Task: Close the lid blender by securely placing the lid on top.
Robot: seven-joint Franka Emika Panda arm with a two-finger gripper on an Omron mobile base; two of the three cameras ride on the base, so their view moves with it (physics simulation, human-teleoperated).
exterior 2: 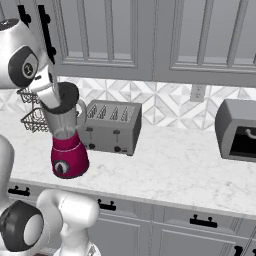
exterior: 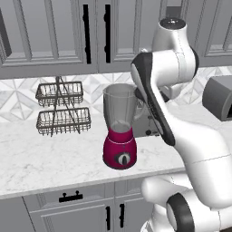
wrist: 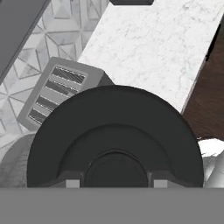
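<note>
Gripping lid (wrist: 114,131) tilted over blender (exterior 2: 66,140).

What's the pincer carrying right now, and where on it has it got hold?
The pincer is shut on the flat round dark grey lid, gripping the raised knob at its centre.

No readable text, label, brand or number appears on anything here.

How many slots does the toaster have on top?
4, in a row along the top of the silver toaster, which stands on the counter against the backsplash, just right of the blender. The hand view shows the same four.
</note>
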